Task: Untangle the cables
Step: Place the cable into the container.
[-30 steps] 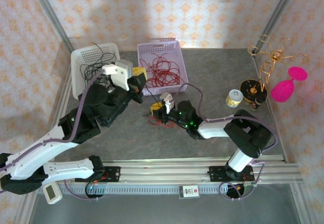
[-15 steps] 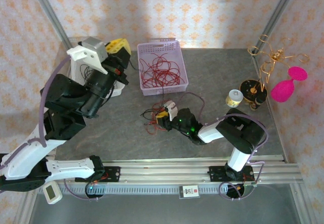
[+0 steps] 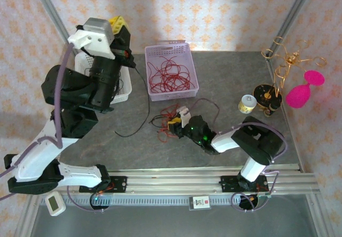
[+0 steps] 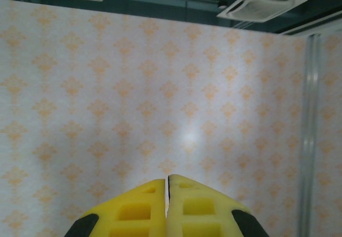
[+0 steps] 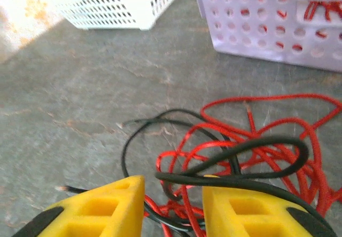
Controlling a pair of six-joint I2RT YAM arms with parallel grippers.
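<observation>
Near the table's far left corner, lifted high on a sharply folded left arm (image 3: pixel 75 95): left gripper (image 3: pixel 119 23), yellow fingertips (image 4: pixel 144 202) pressed flat together, aimed upward. Low over the table's middle, on a right arm (image 3: pixel 251 140) stretched leftward from its base: right gripper (image 3: pixel 172 119), yellow fingers (image 5: pixel 107 207) spread apart.

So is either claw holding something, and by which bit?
The left claw appears to pinch the black cable, seemingly near one end; the right claw sits open over the red tangle.
</observation>
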